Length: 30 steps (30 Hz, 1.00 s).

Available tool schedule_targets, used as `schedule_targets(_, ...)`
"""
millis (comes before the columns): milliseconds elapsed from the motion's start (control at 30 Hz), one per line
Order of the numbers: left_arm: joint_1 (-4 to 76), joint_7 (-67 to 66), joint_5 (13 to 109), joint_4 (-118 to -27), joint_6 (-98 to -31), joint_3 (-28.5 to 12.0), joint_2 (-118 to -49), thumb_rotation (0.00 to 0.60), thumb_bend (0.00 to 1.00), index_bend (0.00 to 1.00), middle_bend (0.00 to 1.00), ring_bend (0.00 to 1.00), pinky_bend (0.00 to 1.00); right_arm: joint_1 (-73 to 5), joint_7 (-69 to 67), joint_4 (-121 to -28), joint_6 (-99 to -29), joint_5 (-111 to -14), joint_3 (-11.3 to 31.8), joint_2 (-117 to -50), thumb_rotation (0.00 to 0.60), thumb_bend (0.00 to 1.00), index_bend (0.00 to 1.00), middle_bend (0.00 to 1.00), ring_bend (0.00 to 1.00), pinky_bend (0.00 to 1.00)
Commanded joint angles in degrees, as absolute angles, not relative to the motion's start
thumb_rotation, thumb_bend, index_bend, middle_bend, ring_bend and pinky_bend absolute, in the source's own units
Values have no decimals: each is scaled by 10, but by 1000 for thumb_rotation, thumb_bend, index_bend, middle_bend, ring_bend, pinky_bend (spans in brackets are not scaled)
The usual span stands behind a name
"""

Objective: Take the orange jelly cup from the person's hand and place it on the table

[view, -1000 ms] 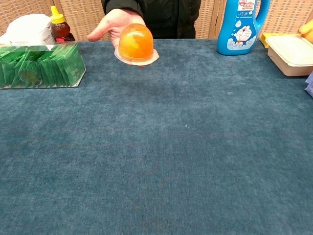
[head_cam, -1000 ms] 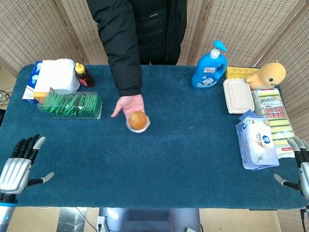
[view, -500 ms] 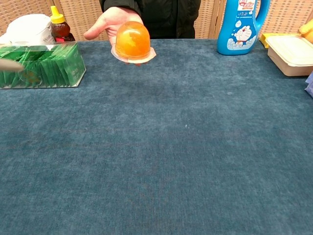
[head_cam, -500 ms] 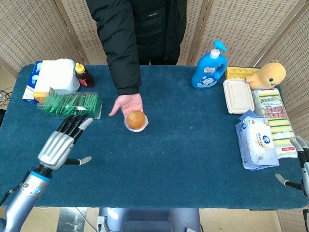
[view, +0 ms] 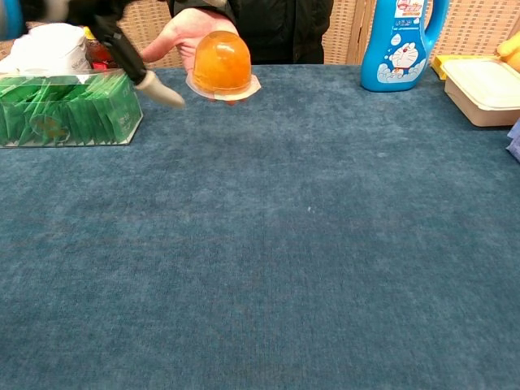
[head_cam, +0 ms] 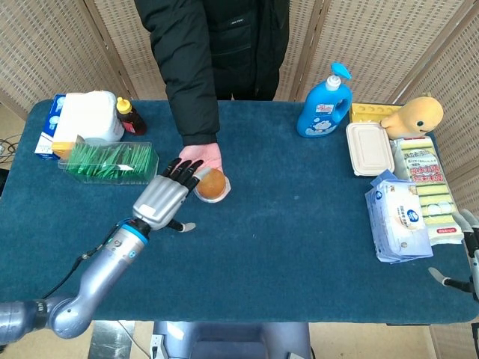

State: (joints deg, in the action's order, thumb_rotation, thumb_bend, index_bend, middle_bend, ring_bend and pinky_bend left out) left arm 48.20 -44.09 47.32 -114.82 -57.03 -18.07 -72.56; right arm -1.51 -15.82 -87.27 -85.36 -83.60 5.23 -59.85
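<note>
The orange jelly cup (head_cam: 212, 185) is held on the person's hand (head_cam: 200, 158), above the blue table (head_cam: 299, 224). The left hand (head_cam: 161, 200) is spread beside the cup, holding nothing. Only the edge of the right hand (head_cam: 465, 254) is seen; its state cannot be told.

One orange jelly cup (head_cam: 212, 185) sits at the table's centre on one person's hand (head_cam: 200, 156). Two robot hands show: the left hand (head_cam: 162, 200) at 8 o'clock of the cup, the right hand (head_cam: 465, 254) at 4 o'clock by the table edge. At 10 o'clock lie one box of green sachets (head_cam: 109, 162) and one brown bottle (head_cam: 131, 118). At 1 o'clock stands one blue bottle (head_cam: 326, 103). Toward 2 o'clock rest one lidded container (head_cam: 369, 149) and one yellow plush toy (head_cam: 416, 114); at 4 o'clock, one tissue pack (head_cam: 398, 217).
</note>
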Motion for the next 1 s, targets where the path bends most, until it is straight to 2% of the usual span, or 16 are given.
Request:
schedule_targets(33, 540, -488, 399, -1121, -595, -186, -774, 600, 84, 0, 0, 0, 6, -16, -158, -872, -852, -836, 52, -599, 600, 30, 0, 0, 3, 99)
schedule_targets(200, 571, -520, 374, -1095, -641, -183, -805, 600, 126, 0, 7, 0, 200, -16, -165, -870, -849, -831, 54, -598, 600, 30, 0, 0, 2, 99)
schedule_targets(333, 589, -527, 350, -1073, -662, -189, -822, 600, 163, 0, 47, 0, 236, -17, -171, -866, -845, -828, 54, -599, 600, 30, 0, 0, 2, 99)
schedule_targets(633, 621, -530, 295, -1044, -670, -198, -841, 600, 169, 6, 138, 50, 290, -19, -179, -861, -840, -827, 55, -599, 600, 31, 0, 0, 3, 99)
schedule_targets(833, 636, -529, 288, -1028, -684, -195, -857, 600, 174, 145, 287, 184, 387, -19, -180, -860, -840, -826, 55, -600, 600, 31, 0, 0, 2, 99)
schedule_targets(1000, 643, -536, 287, -1018, -709, -189, -872, 600, 188, 311, 421, 290, 500, -19, -184, -858, -839, -824, 56, -600, 600, 32, 0, 0, 2, 99)
